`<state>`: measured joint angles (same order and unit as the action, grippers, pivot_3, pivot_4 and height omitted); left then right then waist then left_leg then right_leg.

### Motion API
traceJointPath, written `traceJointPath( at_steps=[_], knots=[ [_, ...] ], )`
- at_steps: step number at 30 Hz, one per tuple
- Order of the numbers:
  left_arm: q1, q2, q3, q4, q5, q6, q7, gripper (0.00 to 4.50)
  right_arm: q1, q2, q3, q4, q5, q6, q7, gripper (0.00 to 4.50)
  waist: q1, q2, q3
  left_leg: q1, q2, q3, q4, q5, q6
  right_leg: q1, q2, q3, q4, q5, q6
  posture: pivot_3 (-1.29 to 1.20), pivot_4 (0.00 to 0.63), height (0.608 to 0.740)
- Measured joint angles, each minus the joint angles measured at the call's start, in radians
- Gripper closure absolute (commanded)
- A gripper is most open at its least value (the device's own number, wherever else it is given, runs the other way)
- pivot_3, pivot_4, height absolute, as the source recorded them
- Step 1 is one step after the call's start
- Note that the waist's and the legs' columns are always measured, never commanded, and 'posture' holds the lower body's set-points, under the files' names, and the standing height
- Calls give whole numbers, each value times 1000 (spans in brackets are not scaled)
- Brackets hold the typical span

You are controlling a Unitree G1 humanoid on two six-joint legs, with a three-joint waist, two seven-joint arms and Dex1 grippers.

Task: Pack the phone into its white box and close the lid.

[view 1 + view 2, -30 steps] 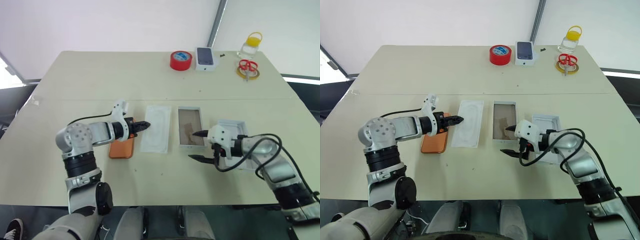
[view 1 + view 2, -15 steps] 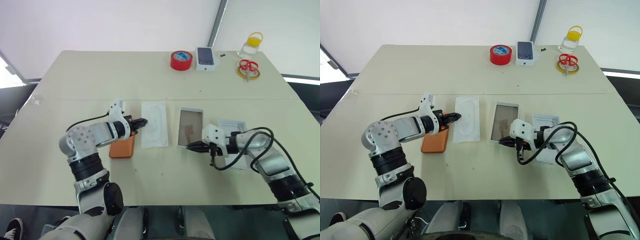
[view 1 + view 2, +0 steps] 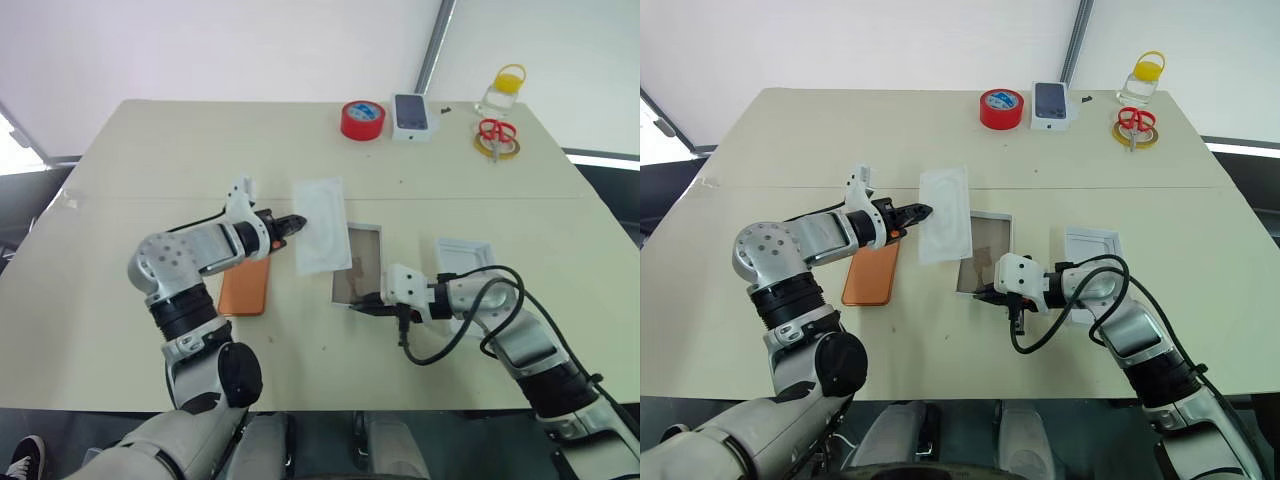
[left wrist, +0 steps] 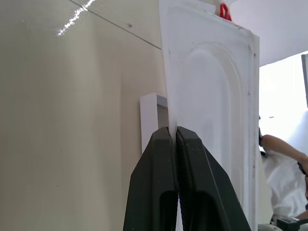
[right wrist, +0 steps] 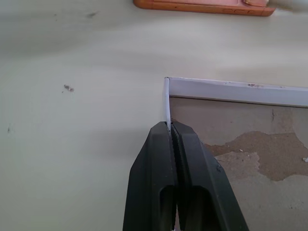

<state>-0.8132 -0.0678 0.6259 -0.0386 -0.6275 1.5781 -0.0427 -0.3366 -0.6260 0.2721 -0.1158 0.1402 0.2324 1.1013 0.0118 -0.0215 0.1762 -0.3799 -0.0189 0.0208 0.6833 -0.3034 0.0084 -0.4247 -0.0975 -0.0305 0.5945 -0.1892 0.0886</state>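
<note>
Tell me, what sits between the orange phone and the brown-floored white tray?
In the head views, bare table nearer the robot; farther back, the flat white insert held by the left gripper between phone and white box.

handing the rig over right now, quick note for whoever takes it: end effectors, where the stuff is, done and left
Left end effector: shut on the flat white insert, lifted off the table.
Right end effector: shut on a wall of the white box.
Phone: back-up on the table, outside the box.
Lid: on the table beside the right arm.
Done: nothing packed.
Left: set the insert in the box, phone in, lid on.
</note>
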Motion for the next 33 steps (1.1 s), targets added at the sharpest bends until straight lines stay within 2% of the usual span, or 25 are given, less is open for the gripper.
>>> traceJointPath(
  at_steps=[2, 3, 8, 12, 26, 29, 33],
  knots=[
    [32, -21, -34, -5, 0, 0, -5, 4500, 17, -5, -27, -46, 41, 58, -6, 2187, 2, 0, 0, 0, 0, 0, 0, 0, 0, 0, 0, 0, 0, 0, 0, 0, 150, 740],
    [42, -26, -44, -5, 1, -3, -6, 4500, 26, -9, -42, -70, 56, 79, -10, 1837, 1, 0, 0, -1, 0, -1, 0, 0, 0, 0, 0, 0, 0, 0, 0, 0, 150, 740],
    [82, -28, -114, -41, 1, -39, -21, 4500, 201, -149, -243, -237, 179, 183, -12, 1837, 4, -1, 0, -5, 0, -1, 1, 0, 1, -2, -1, -1, -1, 0, -1, 0, 150, 740],
    [91, -36, -145, -12, 7, -80, -25, 4500, 285, -230, -329, -232, 185, 169, 0, 1837, 0, -2, 1, -4, 0, -1, 1, -1, 1, -2, -1, -1, -1, -2, -4, 0, 150, 740],
    [93, -39, -260, 108, 10, -204, -47, 4500, 264, -218, -348, -151, 137, 72, -67, 1837, 3, -3, 2, -5, 0, -1, 1, 0, 1, -3, -1, -1, -1, -1, -1, 0, 150, 740],
    [89, -44, -256, 125, 8, -214, -44, 3595, 269, -217, -332, -139, 123, 57, -75, 1756, 3, -3, 2, -5, 0, -1, 1, 0, 1, -3, 0, -1, -2, -1, -1, 0, 150, 740],
    [75, -46, -256, 131, 3, -210, -43, 1647, 250, -206, -323, -125, 118, 49, -84, 1756, 3, -3, 2, -5, 0, -1, 1, 0, 1, -3, 0, -1, -1, -1, -1, 0, 150, 740]
  ],
)
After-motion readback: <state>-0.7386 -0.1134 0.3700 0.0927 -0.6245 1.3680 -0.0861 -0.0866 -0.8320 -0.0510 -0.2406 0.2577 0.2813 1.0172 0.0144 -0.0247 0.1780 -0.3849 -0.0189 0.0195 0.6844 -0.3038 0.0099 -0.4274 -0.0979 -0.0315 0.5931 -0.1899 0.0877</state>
